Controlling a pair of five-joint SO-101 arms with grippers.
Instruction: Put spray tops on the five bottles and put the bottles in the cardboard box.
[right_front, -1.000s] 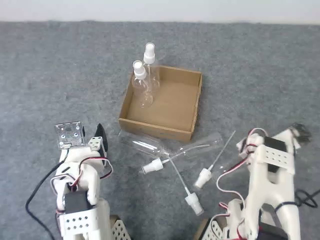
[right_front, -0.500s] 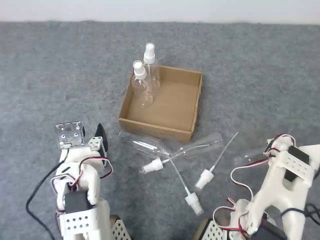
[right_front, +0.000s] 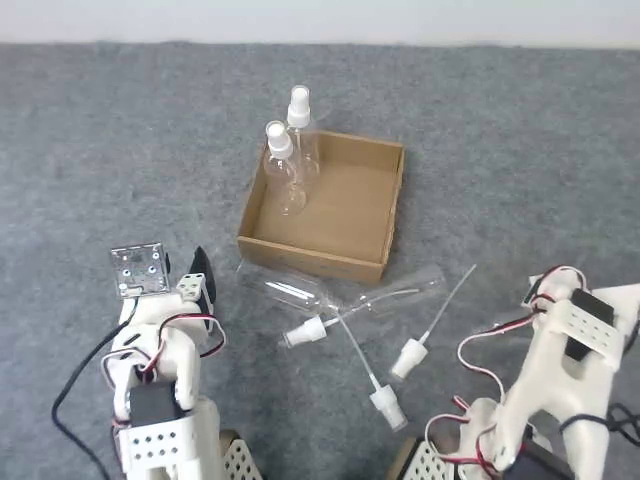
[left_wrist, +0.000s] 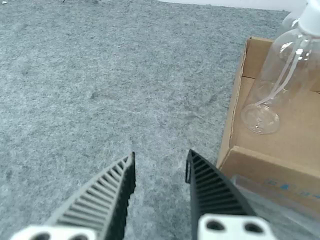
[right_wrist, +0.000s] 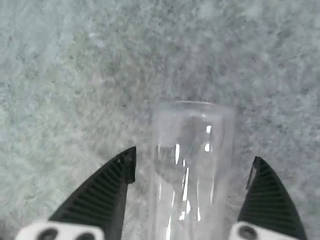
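The cardboard box (right_front: 372, 262) sits mid-table with two capped clear bottles (right_front: 282, 172) standing in its far left corner. In front of it two uncapped bottles (right_front: 285, 291) (right_front: 408, 289) lie on the carpet among three loose spray tops (right_front: 305, 333) (right_front: 408, 356) (right_front: 388, 405). My right gripper (right_wrist: 194, 156) is open, its fingers on either side of a third lying clear bottle (right_wrist: 192, 145) without touching it. The right arm (right_front: 572, 338) covers that bottle from above. Left of the box's near corner, my left gripper (left_wrist: 161, 155) (right_front: 197, 272) is open and holds nothing.
Grey carpet covers the whole table. The box's near left corner (left_wrist: 235, 150) lies close to my left gripper, with a capped bottle (left_wrist: 272, 85) inside and a lying bottle (left_wrist: 272, 196) beside the fingers. Long dip tubes (right_front: 447, 296) stick out from the loose spray tops.
The right arm swung to the right, then shifted slightly, covering the lying bottle. The left arm, box and other bottles stayed put.
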